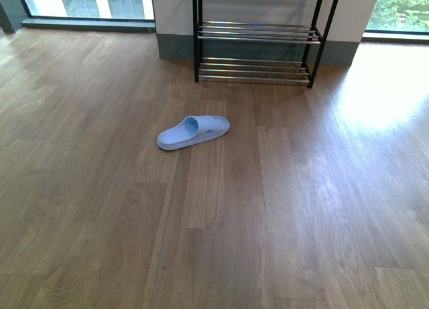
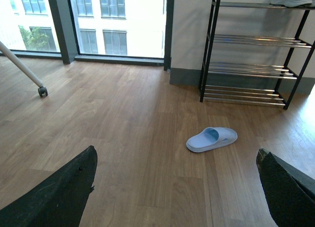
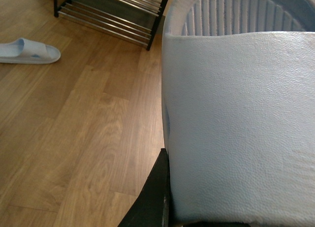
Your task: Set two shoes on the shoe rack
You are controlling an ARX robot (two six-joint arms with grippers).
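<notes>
Wood-plank floor (image 1: pixel 100 222), sunlit. My left gripper (image 2: pixel 175 158) spread wide, empty; blue floor slipper (image 2: pixel 211 139) ahead of it, shoe rack (image 2: pixel 246 69) beyond. My right gripper (image 3: pixel 161 200) clamps second slipper (image 3: pixel 236 118). Risk: smooth strap slides out of pinch; rod gaps tip sole on release.

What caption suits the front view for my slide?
One light blue slipper lies on the wood floor, apart from the black rack.

Bright daylight via windows (image 2: pixel 118 20) | glare on floor (image 1: pixel 382 94) | close-up slipper (image 3: pixel 236 123) perhaps soft
</notes>
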